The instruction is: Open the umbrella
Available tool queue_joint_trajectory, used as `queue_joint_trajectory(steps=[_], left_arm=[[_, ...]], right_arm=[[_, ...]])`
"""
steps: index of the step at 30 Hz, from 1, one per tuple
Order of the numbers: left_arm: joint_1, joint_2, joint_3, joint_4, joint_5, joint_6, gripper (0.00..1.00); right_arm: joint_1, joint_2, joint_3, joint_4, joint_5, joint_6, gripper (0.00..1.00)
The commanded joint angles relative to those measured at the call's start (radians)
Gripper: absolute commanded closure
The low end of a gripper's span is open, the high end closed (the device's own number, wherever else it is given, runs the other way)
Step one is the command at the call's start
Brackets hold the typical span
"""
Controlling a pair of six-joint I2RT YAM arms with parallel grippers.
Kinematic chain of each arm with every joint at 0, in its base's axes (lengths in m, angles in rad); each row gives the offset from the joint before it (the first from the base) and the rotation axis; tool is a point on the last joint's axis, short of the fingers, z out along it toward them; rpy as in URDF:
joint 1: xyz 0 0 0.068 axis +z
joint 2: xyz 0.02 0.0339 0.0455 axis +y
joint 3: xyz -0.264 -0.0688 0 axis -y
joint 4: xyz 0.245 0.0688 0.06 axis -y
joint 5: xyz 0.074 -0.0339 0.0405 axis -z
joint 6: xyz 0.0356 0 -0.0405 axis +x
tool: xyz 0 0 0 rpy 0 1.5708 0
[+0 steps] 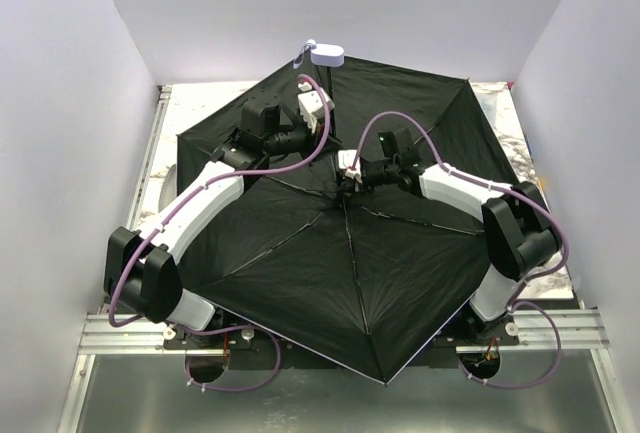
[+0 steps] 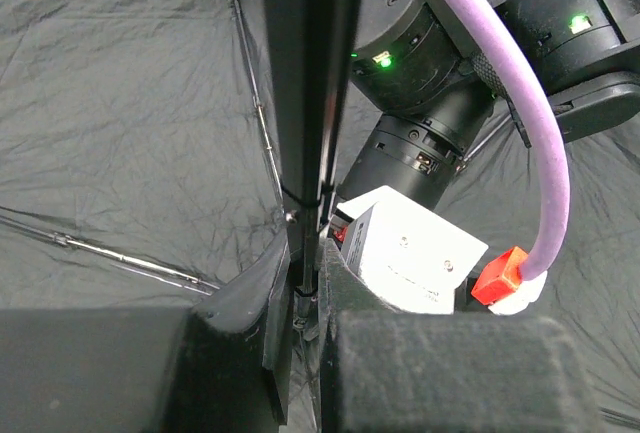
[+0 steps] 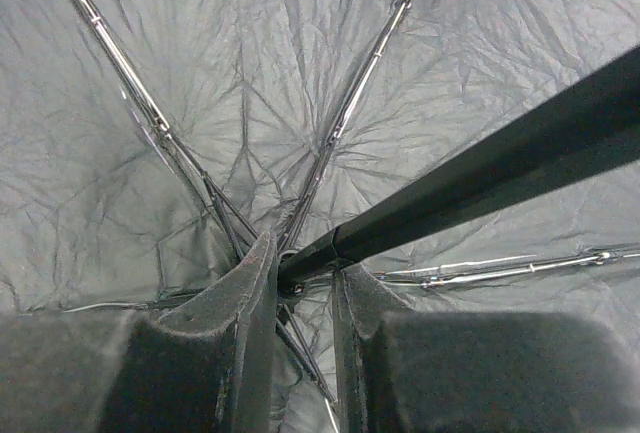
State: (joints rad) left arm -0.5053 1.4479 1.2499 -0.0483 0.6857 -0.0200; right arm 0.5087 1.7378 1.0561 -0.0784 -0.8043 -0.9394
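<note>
The umbrella lies spread open with its black lining up, covering most of the table. Its thin black shaft runs from the hub up to the small lavender handle at the back. My left gripper is shut on the shaft part way up; the fingers press it from both sides. My right gripper is shut on the shaft at the hub, where the metal ribs meet; its fingers flank the joint. The right wrist's white housing sits just beyond my left gripper.
White walls close in the back and both sides. The pale tabletop shows only at the far corners and down the left and right sides. A metal rail runs along the near edge by the arm bases. Purple cables loop over both arms.
</note>
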Motion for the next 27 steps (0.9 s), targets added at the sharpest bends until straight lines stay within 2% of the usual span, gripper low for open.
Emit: queue_joint_trajectory(steps=[1,4,7,9,11,14,17,21,24,27], left_arm=[[-0.027,-0.138,0.129,0.427,0.162,-0.084,1.0],[-0.027,-0.134,0.128,0.427,0.159,-0.082,1.0],[-0.027,-0.131,0.119,0.429,0.159,-0.07,1.0],[-0.026,-0.13,0.115,0.429,0.16,-0.064,1.0],[-0.027,-0.129,0.112,0.427,0.159,-0.058,1.0],[-0.027,-0.128,0.103,0.426,0.159,-0.054,1.0],[-0.027,-0.129,0.096,0.423,0.161,-0.047,1.0],[-0.027,-0.126,0.092,0.413,0.165,-0.04,1.0],[-0.027,-0.125,0.091,0.405,0.167,-0.032,1.0],[-0.027,-0.125,0.092,0.392,0.169,-0.022,1.0]], right_arm=[[0.002,0.187,-0.053,-0.398,0.254,-0.091,0.83],[0.002,0.227,-0.013,-0.48,0.274,-0.091,0.82],[0.002,0.223,-0.062,-0.509,0.301,-0.142,0.81],[0.002,0.211,-0.075,-0.494,0.298,-0.119,0.79],[0.002,0.203,-0.063,-0.502,0.277,-0.098,0.67],[0.001,0.146,-0.061,-0.446,0.227,-0.057,0.63],[0.001,0.058,-0.073,-0.295,0.163,0.058,0.61],[-0.002,-0.008,-0.064,-0.19,0.099,0.185,0.51],[-0.003,-0.045,-0.078,-0.143,0.081,0.221,0.34],[-0.003,-0.08,-0.084,-0.13,0.086,0.25,0.3]])
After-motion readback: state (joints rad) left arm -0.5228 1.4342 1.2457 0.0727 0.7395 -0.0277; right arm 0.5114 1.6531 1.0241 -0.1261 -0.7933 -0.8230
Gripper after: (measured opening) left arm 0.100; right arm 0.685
